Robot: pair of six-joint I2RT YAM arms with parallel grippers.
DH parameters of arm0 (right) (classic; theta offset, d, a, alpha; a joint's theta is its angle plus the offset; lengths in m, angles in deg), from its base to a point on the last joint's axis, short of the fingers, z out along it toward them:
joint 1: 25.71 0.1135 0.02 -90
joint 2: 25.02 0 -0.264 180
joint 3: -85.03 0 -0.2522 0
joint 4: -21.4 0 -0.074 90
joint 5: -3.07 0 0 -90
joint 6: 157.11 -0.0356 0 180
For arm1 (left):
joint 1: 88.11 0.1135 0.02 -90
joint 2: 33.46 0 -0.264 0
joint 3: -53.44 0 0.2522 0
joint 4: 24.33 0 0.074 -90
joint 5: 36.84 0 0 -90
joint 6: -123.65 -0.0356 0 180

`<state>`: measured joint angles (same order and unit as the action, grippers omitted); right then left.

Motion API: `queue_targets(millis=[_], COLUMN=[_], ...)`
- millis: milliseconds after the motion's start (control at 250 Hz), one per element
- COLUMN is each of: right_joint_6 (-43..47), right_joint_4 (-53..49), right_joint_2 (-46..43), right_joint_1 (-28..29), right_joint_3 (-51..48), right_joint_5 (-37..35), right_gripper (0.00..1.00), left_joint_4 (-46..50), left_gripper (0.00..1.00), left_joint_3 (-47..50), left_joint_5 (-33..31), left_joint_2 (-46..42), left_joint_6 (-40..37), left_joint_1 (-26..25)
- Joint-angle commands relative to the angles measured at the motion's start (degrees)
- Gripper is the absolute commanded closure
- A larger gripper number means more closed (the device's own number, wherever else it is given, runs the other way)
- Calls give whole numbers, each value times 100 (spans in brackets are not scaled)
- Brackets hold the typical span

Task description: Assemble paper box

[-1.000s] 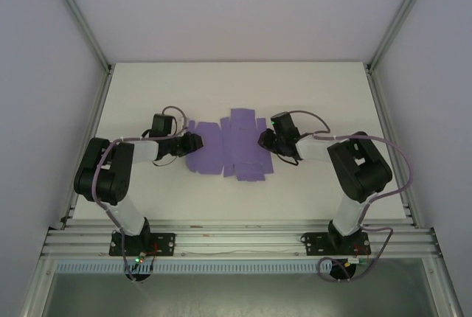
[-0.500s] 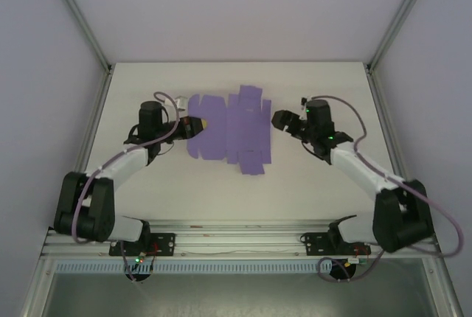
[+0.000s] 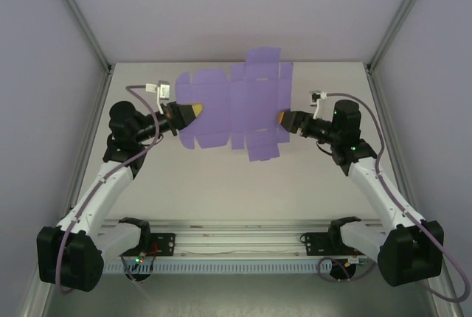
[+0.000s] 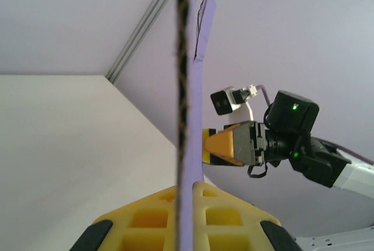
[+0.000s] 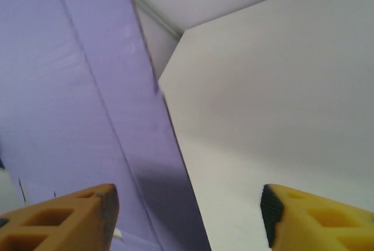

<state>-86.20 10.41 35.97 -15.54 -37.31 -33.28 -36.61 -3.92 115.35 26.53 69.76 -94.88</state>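
Paper box [image 3: 234, 110], a flat die-cut lavender sheet with its flaps unfolded, is hanging in the air above the table [image 3: 184, 184]. It is probably being held clear of the table so that both arms can reach its edges and the panels can swing freely once folding begins. The sheet is spreading out from the left end effector [image 3: 196, 111] toward the right end effector [image 3: 282, 118], filling the space between the two. The left end effector is pinching the sheet's edge: in the left wrist view the card is running edge-on, straight up from between its yellow fingers [image 4: 234, 204], which are pressed together on it. The right end effector is standing spread, with the sheet's opposite edge lying inside its gap, nearer one finger [image 5: 70, 201]. I cannot tell whether it is touching the card. It is probably lining up a second grip.
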Motion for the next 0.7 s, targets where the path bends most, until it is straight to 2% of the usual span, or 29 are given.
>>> queue_targets(millis=[0,76,200,240,352,364,376,416,436,444,592,696], right_joint_6=[18,77,386,474,925,978,1023,1181,1274,1317,2262,3202], right_joint_4=[549,637,623,619,462,417,373,185,41,-24,-1096,-1397], right_joint_2=[-120,-146,-335,-421,-659,-677,-695,-726,-729,-729,-611,-344], right_joint_1=[-11,-20,-15,-15,-17,-20,-16,-13,-15,-15,81,233], right_joint_3=[-126,-168,-251,-280,-386,-393,-391,-391,-368,-359,-227,-297], right_joint_5=[666,767,828,794,622,570,513,304,176,120,-703,-924], right_gripper=[51,71,91,100,100,100,100,100,100,100,100,100], left_joint_4=[-364,-385,-137,-31,233,315,411,863,1155,1277,3278,4274], left_gripper=[100,100,100,100,100,93,82,31,8,2,0,0], left_joint_3=[-164,-119,-56,-2,239,257,271,290,286,287,224,88], left_joint_5=[49,-41,-182,-236,-496,-562,-652,-971,-1187,-1303,-3458,-4418], left_joint_2=[-84,-109,-159,-180,-301,-315,-331,-401,-444,-466,-788,-904], left_joint_6=[290,293,141,68,-81,-105,-126,-308,-404,-415,-686,-785], left_joint_1=[-27,-27,-26,-27,-27,-27,-27,-27,-27,-27,-27,-27])
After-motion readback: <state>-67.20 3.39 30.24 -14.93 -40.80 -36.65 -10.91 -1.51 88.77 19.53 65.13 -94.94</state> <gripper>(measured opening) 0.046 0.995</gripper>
